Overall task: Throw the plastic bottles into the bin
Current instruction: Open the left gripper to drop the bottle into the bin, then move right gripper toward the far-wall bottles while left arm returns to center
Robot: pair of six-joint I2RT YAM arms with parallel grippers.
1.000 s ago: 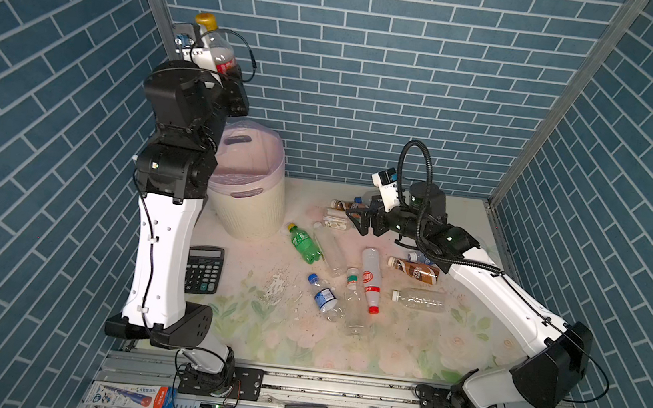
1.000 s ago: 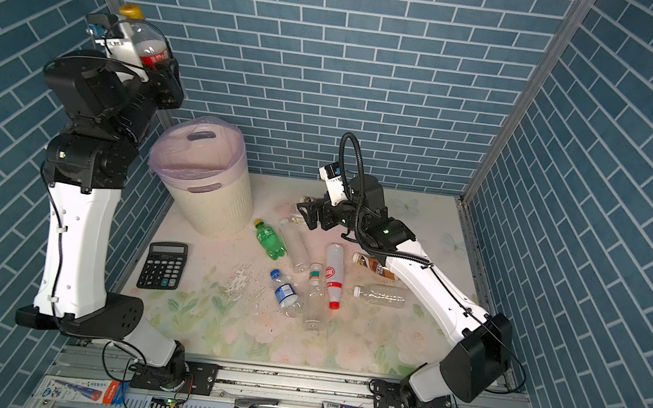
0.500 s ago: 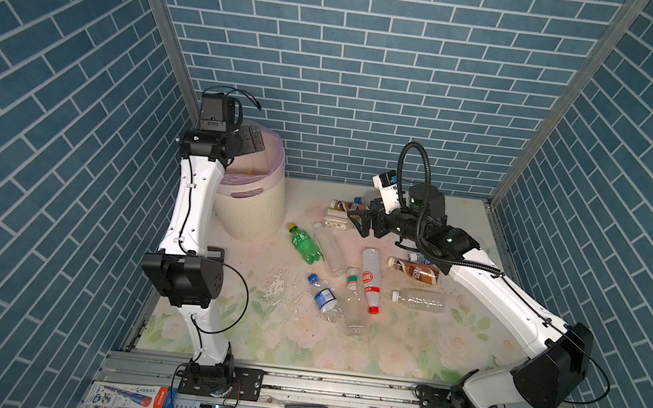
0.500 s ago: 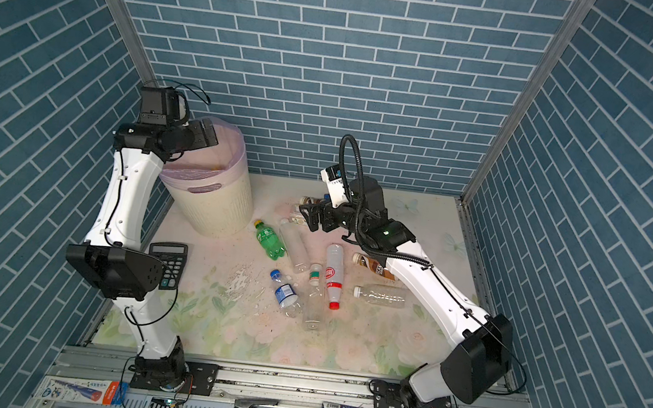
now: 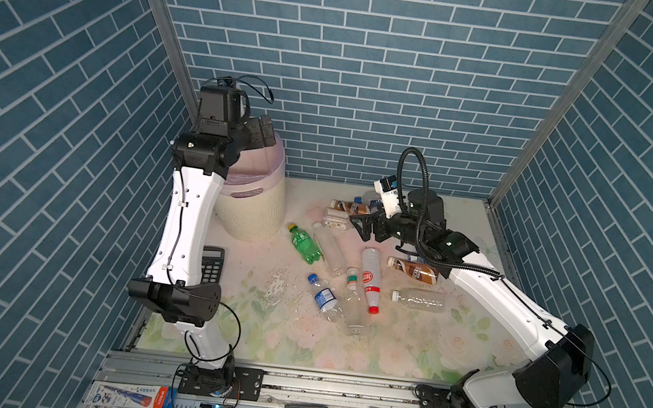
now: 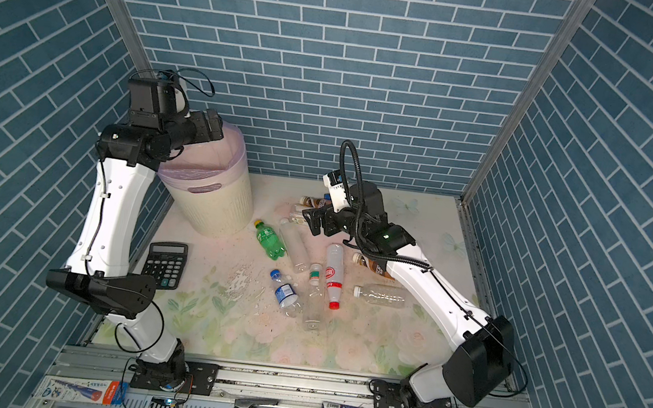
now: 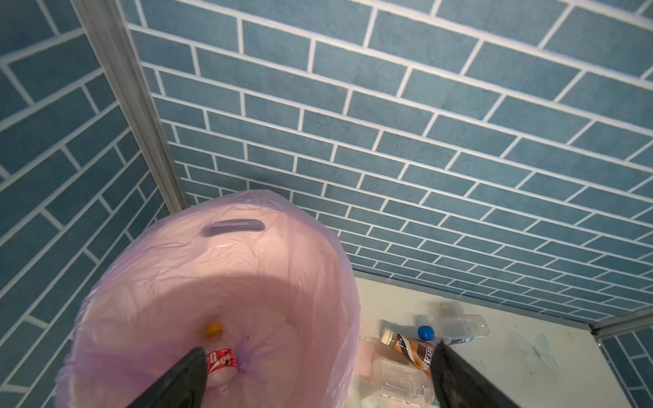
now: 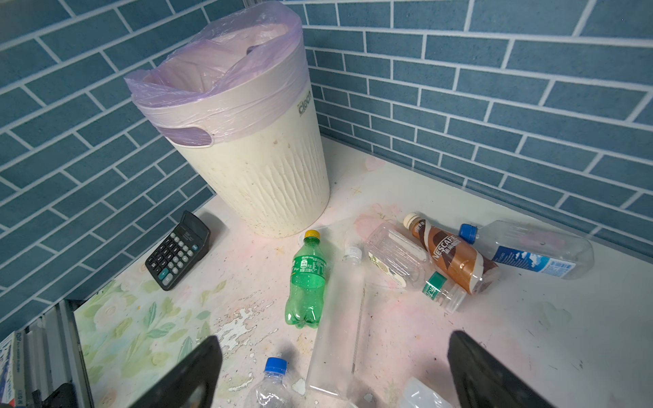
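You are working in a booth of blue brick-patterned walls (image 5: 373, 72); its floor is a pale floral tabletop (image 5: 260, 331), the print flaked to white near the middle, with a metal rail (image 5: 337, 386) along the front edge. The cream ribbed round plastic bin (image 5: 250, 213), lined with a translucent pink bag (image 7: 247, 282), stands upright in the far left corner; a black calculator (image 5: 212, 263) lies nearer the front, partly hidden by your left arm (image 5: 185, 218).

Your left gripper (image 5: 259, 138) hangs over the bin's mouth, jaws spread fully and nothing between them; down in the bag lies a small red-labelled bottle with a yellow cap (image 7: 221, 360) (cap toward the slot-handle side). Your right gripper (image 5: 366, 228) hovers above the table among the rear bottles, jaws equally wide, holding nothing.

The bottles on the table lie on their sides; the green plastic bottle with a yellow cap (image 5: 303, 244) runs diagonally, cap toward the bin; the white bottle with a red cap (image 5: 369, 277) runs front to back, cap toward the rail; the plain clear bottle (image 5: 418, 301) lies crosswise, cap to the left; the brown-labelled coffee bottle (image 5: 413, 270) just behind it also points its cap left; the small clear bottle with a blue cap and blue label (image 5: 322, 296) points its cap toward the far left.
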